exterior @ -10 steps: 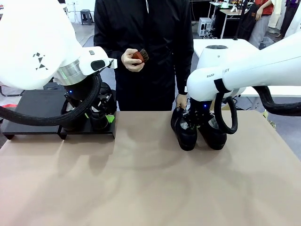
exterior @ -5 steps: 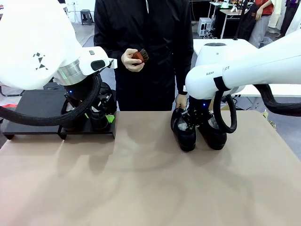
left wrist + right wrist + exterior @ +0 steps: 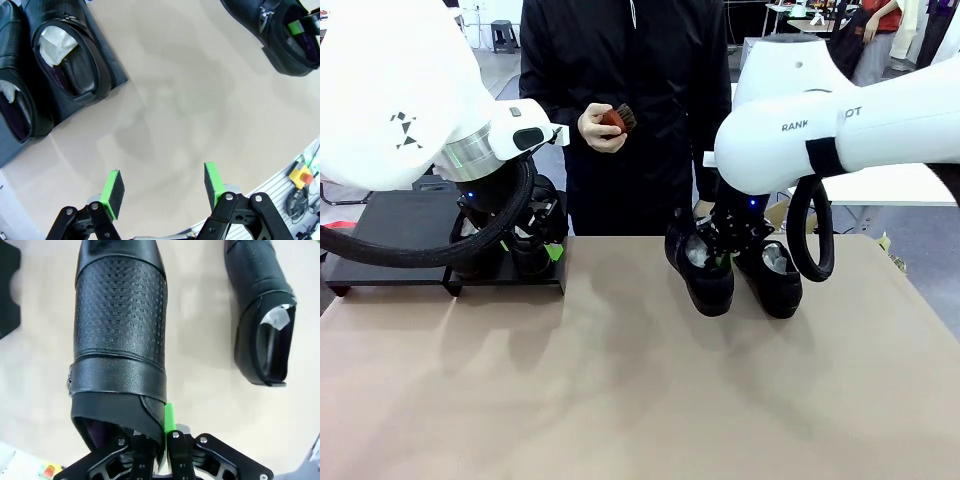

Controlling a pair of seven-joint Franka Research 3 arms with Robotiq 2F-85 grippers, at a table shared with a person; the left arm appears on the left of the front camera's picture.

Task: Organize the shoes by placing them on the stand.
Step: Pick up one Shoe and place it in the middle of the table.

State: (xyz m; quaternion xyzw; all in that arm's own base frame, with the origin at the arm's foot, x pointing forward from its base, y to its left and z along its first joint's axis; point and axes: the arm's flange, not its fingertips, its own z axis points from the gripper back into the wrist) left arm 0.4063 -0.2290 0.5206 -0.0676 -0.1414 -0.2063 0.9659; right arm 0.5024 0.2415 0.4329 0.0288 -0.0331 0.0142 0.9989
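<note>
Right fingers (image 3: 169, 417) pinch the opening rim of the third shoe (image 3: 120, 330), toe hanging low over the bench (image 3: 620, 400), with the fourth shoe (image 3: 262, 325) standing just beside it. This reads as the carry step, task about half done. Left fingers (image 3: 114, 187) are spread and empty above bare table, to the right of the two shoes (image 3: 70, 55) already on the stand (image 3: 390, 215). Next move: bring the shoe left and nearer, to the middle of the table, and let go there; person's hand (image 3: 600, 128) holds a brush (image 3: 618, 119) at the far side.
</note>
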